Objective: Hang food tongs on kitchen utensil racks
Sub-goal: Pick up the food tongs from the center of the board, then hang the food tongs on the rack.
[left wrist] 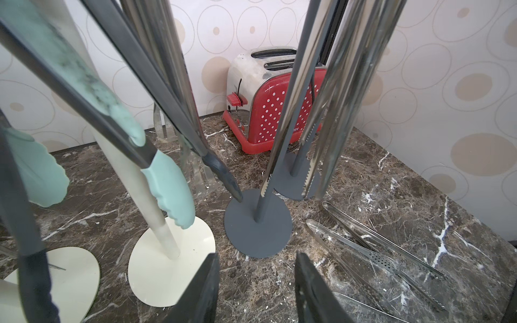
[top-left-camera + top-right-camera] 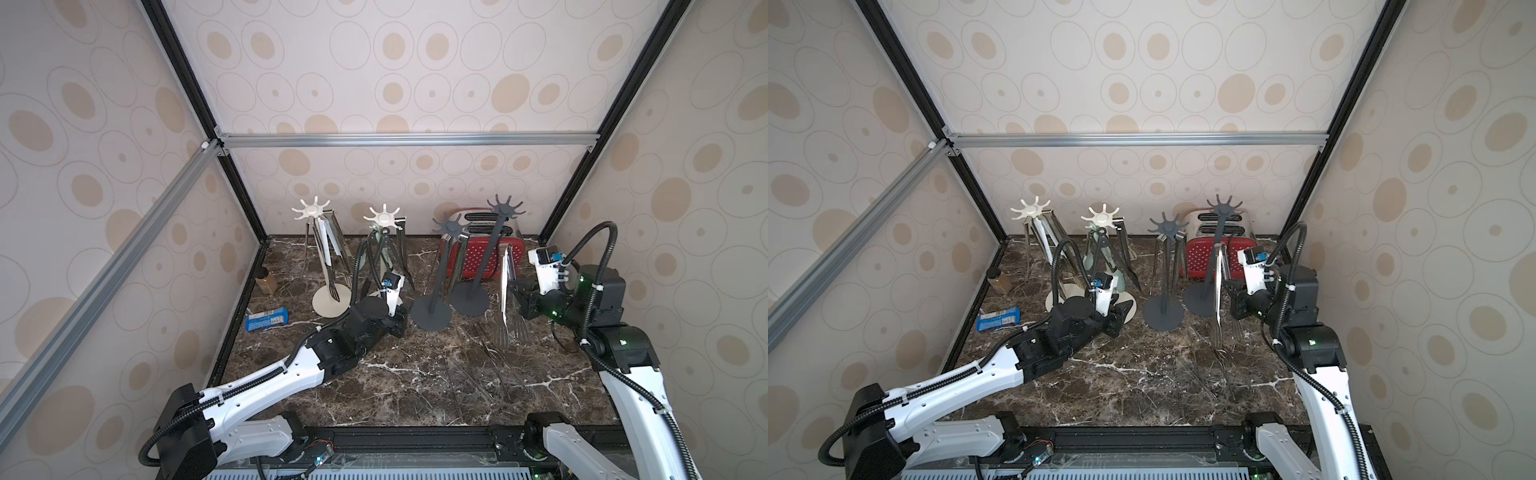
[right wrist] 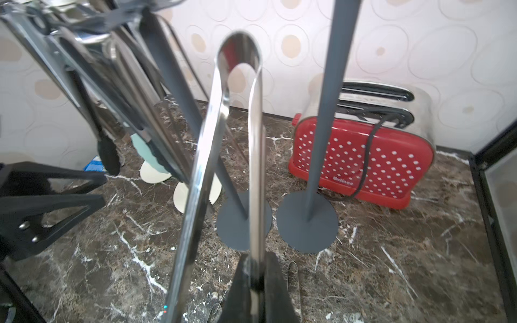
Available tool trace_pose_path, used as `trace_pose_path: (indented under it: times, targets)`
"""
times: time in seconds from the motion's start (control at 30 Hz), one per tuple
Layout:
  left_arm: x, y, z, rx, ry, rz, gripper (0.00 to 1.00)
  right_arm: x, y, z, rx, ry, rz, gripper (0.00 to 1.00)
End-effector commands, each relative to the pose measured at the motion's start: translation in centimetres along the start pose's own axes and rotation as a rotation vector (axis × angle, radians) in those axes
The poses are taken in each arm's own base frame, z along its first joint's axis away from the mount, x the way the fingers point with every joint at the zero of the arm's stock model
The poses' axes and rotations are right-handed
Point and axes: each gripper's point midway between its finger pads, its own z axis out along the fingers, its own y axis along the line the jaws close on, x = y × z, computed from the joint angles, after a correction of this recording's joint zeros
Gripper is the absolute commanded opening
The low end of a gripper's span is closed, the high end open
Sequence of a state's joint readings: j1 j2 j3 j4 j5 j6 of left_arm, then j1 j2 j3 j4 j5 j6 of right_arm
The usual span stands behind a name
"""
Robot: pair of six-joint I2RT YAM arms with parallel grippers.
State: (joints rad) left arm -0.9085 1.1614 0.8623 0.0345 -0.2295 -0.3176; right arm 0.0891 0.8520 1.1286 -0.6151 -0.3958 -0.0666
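Right gripper [image 3: 257, 265] clamped on one leg of steel tongs [image 3: 256, 167] | bend held up beside dark grey rack [image 3: 321, 125], likely for hooking | left gripper [image 1: 256, 257] parted, empty, near cream rack [image 1: 156, 279] | spare tongs [image 1: 377, 253] lie flat.

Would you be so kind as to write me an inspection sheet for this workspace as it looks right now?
Surface: dark, white-veined marble-look tabletop.
Job's things: two cream racks and two dark grey racks stand upright; hung tongs on both cream ones and the nearer grey one; loose tongs lie on the tabletop.
Clutter: red toaster, small jar, blue packet.
Grippers: right gripper shut on one arm of the upright held tongs; left gripper open, empty.
Cables: black conduit along both arms; toaster cord draped over its side.
Surroundings: oval-patterned wall panels, metal frame.
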Motion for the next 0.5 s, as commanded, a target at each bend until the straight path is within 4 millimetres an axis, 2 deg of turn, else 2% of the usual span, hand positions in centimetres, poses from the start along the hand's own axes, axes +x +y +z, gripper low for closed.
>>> trace_pose_path:
  times: [0.0, 0.27, 0.43, 0.47]
  targets:
    - [-0.6, 0.5, -0.2, -0.014, -0.014, -0.015, 0.44, -1.9, 1.6, -1.2, -0.031, -0.055, -0.104, 0.00]
    - [-0.7, 0.2, 0.3, -0.010, -0.006, -0.014, 0.44, -4.8, 3.0, -1.4, -0.040, -0.144, -0.138, 0.00]
    - [-0.6, 0.2, 0.5, -0.011, -0.001, -0.017, 0.44, -6.1, 3.5, -0.6, -0.040, -0.174, -0.142, 0.00]
    - [-0.6, 0.1, 0.5, -0.009, -0.003, -0.017, 0.44, -6.1, 4.1, -0.3, -0.055, -0.172, -0.149, 0.00]
